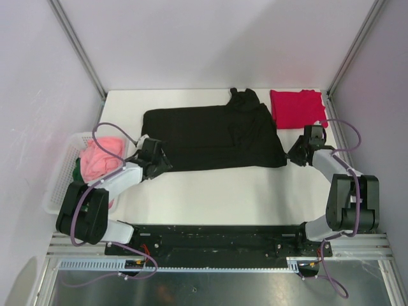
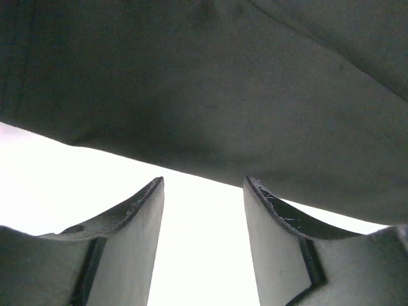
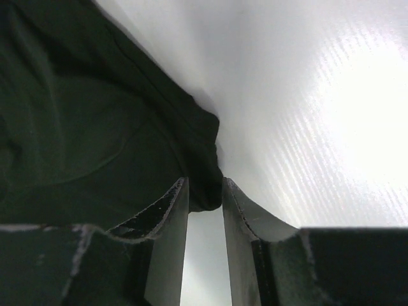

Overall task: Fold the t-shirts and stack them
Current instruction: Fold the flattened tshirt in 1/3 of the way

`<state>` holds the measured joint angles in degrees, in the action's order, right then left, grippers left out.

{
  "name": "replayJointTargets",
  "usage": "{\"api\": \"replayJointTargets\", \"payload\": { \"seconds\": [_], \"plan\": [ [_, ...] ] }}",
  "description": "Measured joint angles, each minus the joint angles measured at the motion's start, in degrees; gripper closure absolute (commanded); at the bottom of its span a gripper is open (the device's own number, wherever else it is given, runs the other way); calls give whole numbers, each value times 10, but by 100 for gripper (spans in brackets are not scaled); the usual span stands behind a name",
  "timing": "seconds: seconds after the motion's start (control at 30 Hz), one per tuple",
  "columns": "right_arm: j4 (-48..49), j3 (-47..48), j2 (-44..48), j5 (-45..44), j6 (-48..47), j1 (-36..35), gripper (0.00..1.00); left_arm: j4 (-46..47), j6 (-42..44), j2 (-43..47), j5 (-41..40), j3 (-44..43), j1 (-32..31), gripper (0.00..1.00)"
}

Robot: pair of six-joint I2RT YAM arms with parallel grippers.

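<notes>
Black shirt [image 1: 210, 137] lies flat on the counter [image 1: 217, 197], long axis left–right, collar end apparently far right, just beside the red shirt [image 1: 296, 108]. My left pincer [image 2: 204, 182] stands part open and holds nothing, with the shirt's near-left edge just ahead of its tips. My right pincer [image 3: 205, 182] stands narrow at the near-right corner with cloth between its tips, though I cannot tell if it is clamped; each arm is nearest its own corner.
</notes>
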<state>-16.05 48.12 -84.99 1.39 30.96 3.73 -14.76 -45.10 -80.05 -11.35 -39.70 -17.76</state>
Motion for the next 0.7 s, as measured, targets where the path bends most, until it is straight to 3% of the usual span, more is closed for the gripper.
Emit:
{"api": "replayJointTargets", "payload": {
  "seconds": [0.33,0.7],
  "plan": [
    [-3,0,13,-47,-15,-72,65,1,-2,35,7,28,1,43],
    [-3,14,-44,-71,-36,-73,67,1,-1,60,14,42,5,43]
  ]
}}
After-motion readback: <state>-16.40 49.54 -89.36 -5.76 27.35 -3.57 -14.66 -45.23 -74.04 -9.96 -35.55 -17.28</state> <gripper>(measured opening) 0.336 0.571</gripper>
